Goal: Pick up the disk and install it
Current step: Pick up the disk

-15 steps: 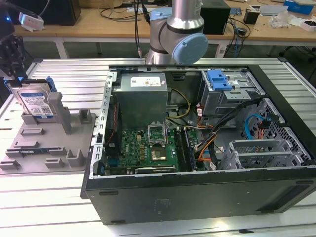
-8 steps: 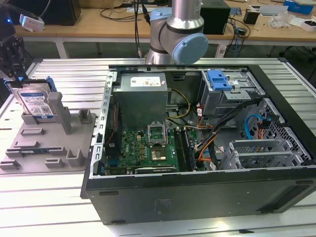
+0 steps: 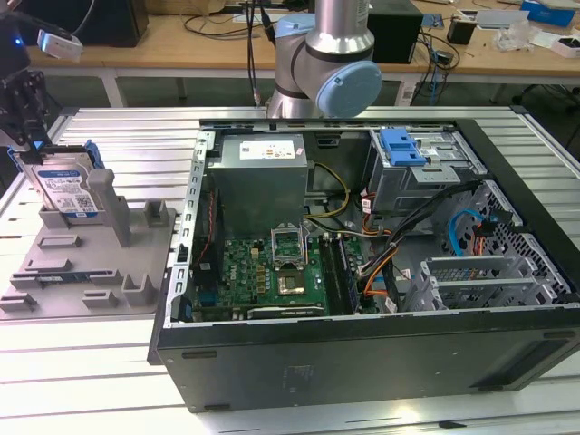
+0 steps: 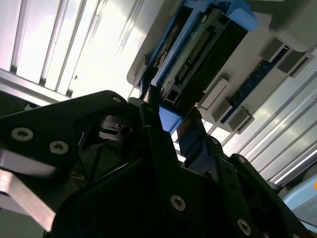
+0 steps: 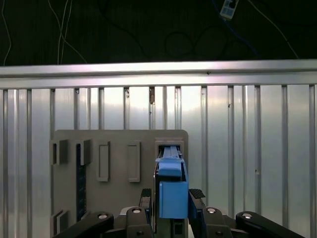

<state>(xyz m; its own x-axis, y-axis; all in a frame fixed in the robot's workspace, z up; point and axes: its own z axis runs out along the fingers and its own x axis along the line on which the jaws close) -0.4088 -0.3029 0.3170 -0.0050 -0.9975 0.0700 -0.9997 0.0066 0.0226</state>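
The gripper [image 3: 33,136] hangs at the exterior view's left, right over the disk [image 3: 68,186]. The disk stands upright on edge in 1 slot of a grey plastic fixture tray [image 3: 91,263], label side facing the camera, w/ its blue frame along the edges. In the first wrist view the disk's [image 5: 172,183] blue-framed edge sits inside the gripper [image 5: 171,197], w/ the tray [image 5: 114,144] beneath on the slatted aluminium table [image 5: 247,148]. The second wrist view shows the disk's [image 4: 198,49] connector edge and the gripper [image 4: 171,116] at the frame. Whether the gripper is clamped on the disk or loose around it can't be told. The disk is seated in the tray, not in the PC. The open PC case [image 3: 362,353] lies on its side beside the tray, toward the exterior view's right, w/ motherboard [image 3: 272,272], PSU [image 3: 258,177] and a drive cage w/ a bright-blue latch [image 3: 403,145] exposed. The arm's elbow joint [image 3: 331,63] rises behind the case.
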